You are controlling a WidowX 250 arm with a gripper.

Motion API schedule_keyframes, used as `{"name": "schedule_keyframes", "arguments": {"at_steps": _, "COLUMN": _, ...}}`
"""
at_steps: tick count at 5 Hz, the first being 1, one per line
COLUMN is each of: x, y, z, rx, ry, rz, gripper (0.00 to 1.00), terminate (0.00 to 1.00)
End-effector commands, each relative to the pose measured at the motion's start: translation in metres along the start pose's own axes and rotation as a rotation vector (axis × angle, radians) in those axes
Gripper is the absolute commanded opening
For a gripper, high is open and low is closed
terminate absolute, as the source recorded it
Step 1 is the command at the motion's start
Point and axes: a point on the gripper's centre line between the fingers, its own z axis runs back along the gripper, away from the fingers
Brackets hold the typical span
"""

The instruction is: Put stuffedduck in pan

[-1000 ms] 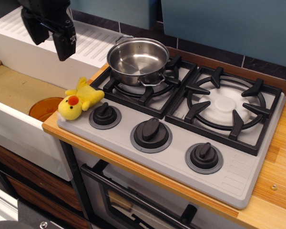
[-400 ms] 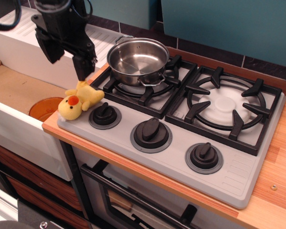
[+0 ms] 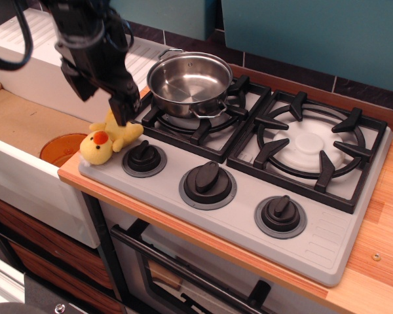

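The yellow stuffedduck [image 3: 105, 141] with an orange beak lies at the stove's front left corner, beside the left knob. The shiny steel pan [image 3: 189, 82] stands empty on the back left burner. My black gripper [image 3: 101, 104] hangs open just above the duck's rear. Its right finger [image 3: 124, 108] reaches down to the duck's upper edge, and its left finger [image 3: 78, 85] sits higher to the left. The gripper holds nothing.
Three black knobs [image 3: 207, 183] line the stove's front. The right burner [image 3: 310, 147] is bare. A white sink [image 3: 26, 124] with an orange bowl in it lies left of the stove, with a ribbed drainboard [image 3: 137, 59] behind. A dark backsplash runs along the back.
My gripper has moved down and to the right, from high over the sink to just above the duck. The duck and the pan have not moved.
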Motion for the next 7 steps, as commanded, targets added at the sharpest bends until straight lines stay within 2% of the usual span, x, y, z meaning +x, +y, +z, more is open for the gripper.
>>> {"name": "schedule_keyframes", "arguments": {"at_steps": 1, "x": -0.004, "y": -0.002, "z": -0.017, "rx": 0.005, "ry": -0.054, "rz": 0.02, "gripper": 1.0, "terminate": 0.0}}
{"name": "schedule_keyframes", "arguments": {"at_steps": 3, "x": -0.008, "y": 0.003, "z": -0.039, "rx": -0.054, "ry": -0.019, "rz": 0.005, "gripper": 1.0, "terminate": 0.0}}
{"name": "schedule_keyframes", "arguments": {"at_steps": 4, "x": -0.007, "y": 0.006, "z": -0.052, "rx": -0.039, "ry": 0.011, "rz": -0.008, "gripper": 0.0, "terminate": 0.0}}
{"name": "schedule_keyframes", "arguments": {"at_steps": 5, "x": -0.006, "y": 0.01, "z": -0.053, "rx": -0.034, "ry": 0.028, "rz": -0.008, "gripper": 0.0, "terminate": 0.0}}
{"name": "schedule_keyframes", "arguments": {"at_steps": 7, "x": -0.004, "y": 0.023, "z": -0.027, "rx": 0.019, "ry": 0.121, "rz": 0.0, "gripper": 0.0, "terminate": 0.0}}
